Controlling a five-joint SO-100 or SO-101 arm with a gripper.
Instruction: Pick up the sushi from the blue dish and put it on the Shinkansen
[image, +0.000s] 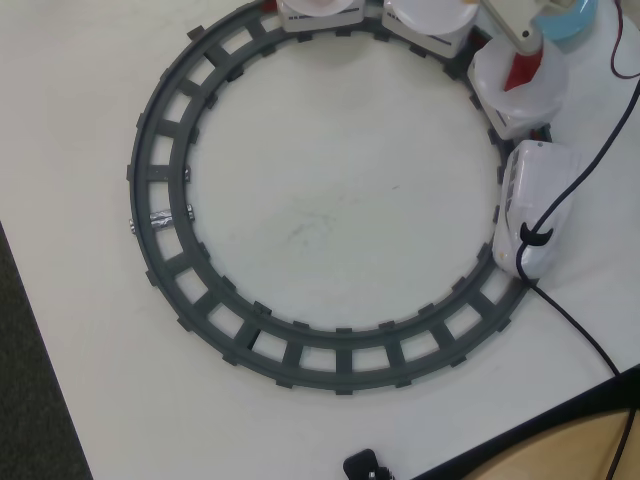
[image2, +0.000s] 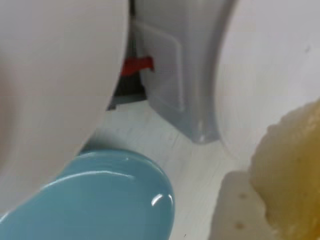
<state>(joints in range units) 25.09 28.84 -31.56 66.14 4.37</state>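
Observation:
In the wrist view the yellow-orange sushi (image2: 295, 175) fills the lower right, pressed against my white finger (image2: 232, 210). My gripper (image2: 260, 212) is shut on it. The blue dish (image2: 105, 200) lies below at the lower left, empty where it shows. In the overhead view my gripper (image: 518, 38) hangs at the top right, over a train car, with the blue dish (image: 572, 18) just beyond it. The sushi is hidden in that view. The white Shinkansen (image: 532, 205) stands on the track's right side, nose toward the front. Its plate-topped cars (image: 520, 95) curve back along the top.
A grey ring of track (image: 165, 200) lies on the white table. A solid red piece (image: 522, 70) shows under my gripper on the nearest car. A black cable (image: 575, 180) crosses the train's nose. White plates (image2: 50, 75) and a grey car wall (image2: 170, 75) crowd the wrist view.

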